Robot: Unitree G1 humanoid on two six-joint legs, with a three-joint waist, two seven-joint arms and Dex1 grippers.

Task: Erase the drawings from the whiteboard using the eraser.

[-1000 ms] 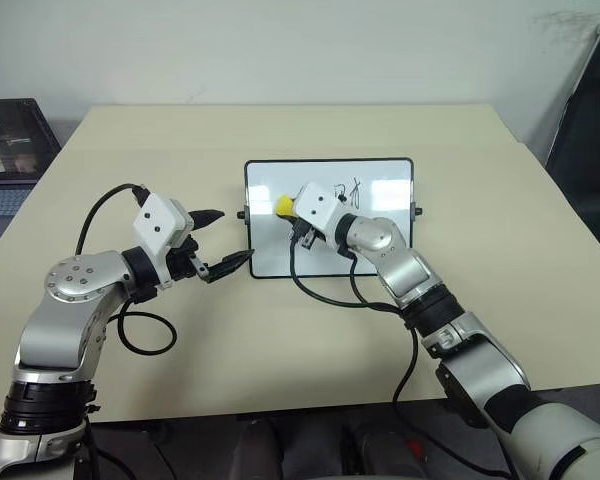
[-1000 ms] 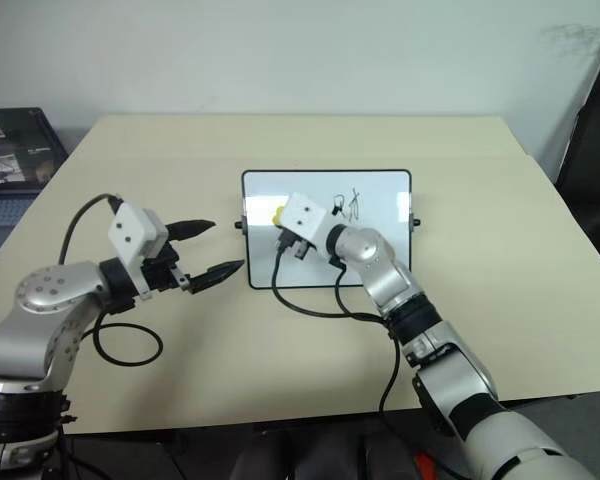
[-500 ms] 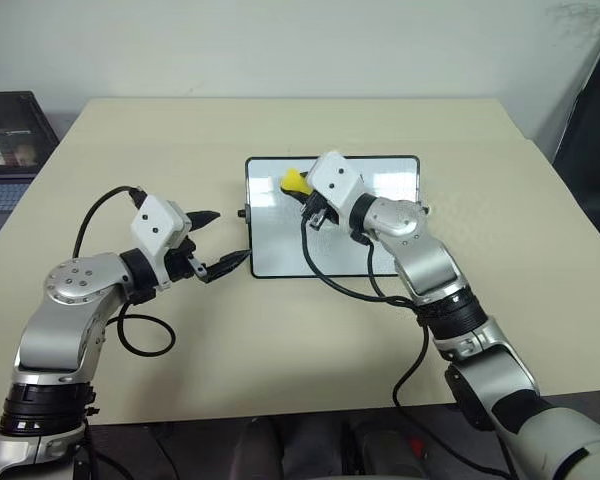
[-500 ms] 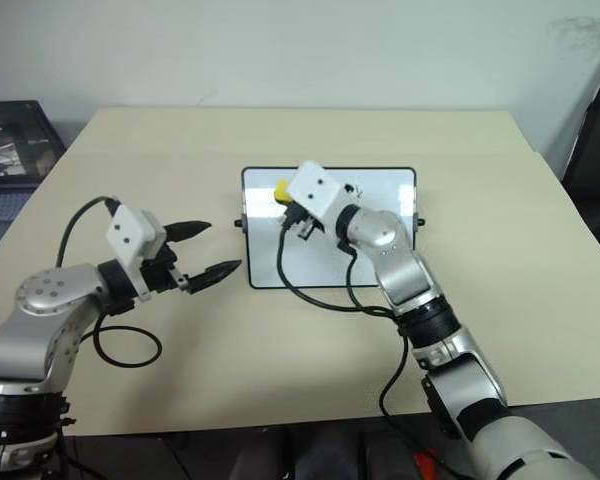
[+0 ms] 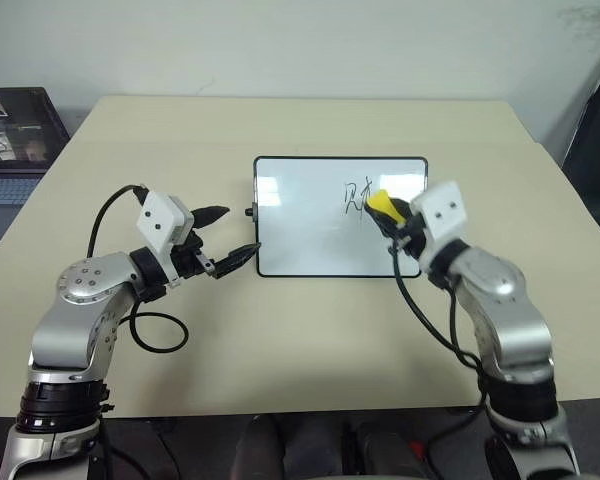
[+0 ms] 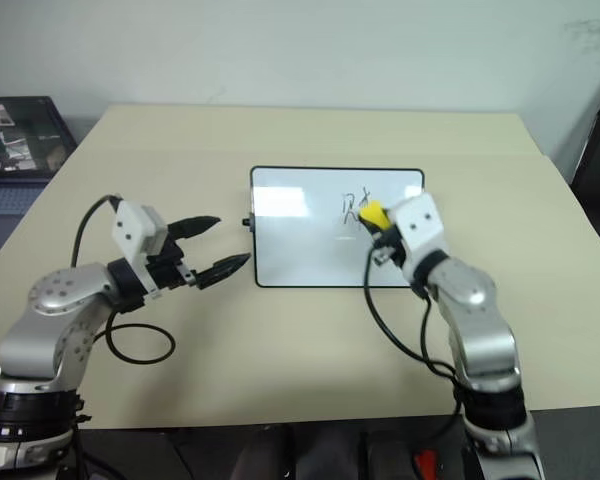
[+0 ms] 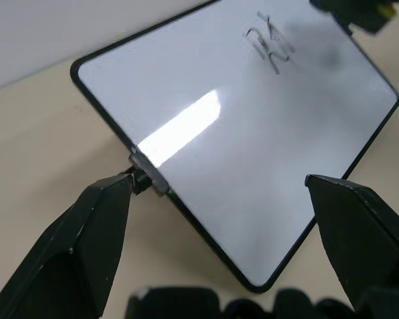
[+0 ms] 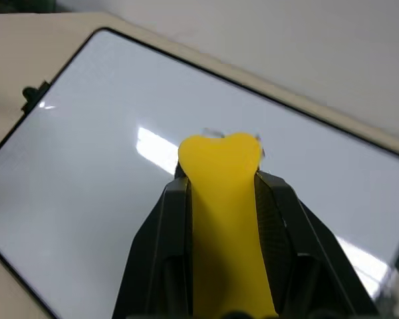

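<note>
**Eraser clamped over right part of whiteboard; marks remain**

Whiteboard (image 5: pixel 320 225) standing on the desk (image 5: pixel 300 330), near the middle, long sides running left to right, small black knob on its left short side. Drawings (image 5: pixel 355 196) present on the upper right part of the board: thin black strokes, not wiped away. Rest of the white surface bare apart from glare patches.

Right tool (image 5: pixel 395 222) clenched on the eraser (image 5: pixel 379 203), yellow block pinched between both black fingers, yellow end sticking out past the fingertips. Eraser placed just beside the strokes, on their right, over the board; contact with the surface not determinable. In the right wrist view, yellow end covering part of the marks.

Left tool (image 5: pixel 228 240) released, fingers spread wide, nothing between them. Positioned at the board's left edge, close to the knob; lower finger tip just beside the frame, touching or not unclear.

Laptop (image 5: pixel 10 150) at far left, beyond the desk edge.
</note>
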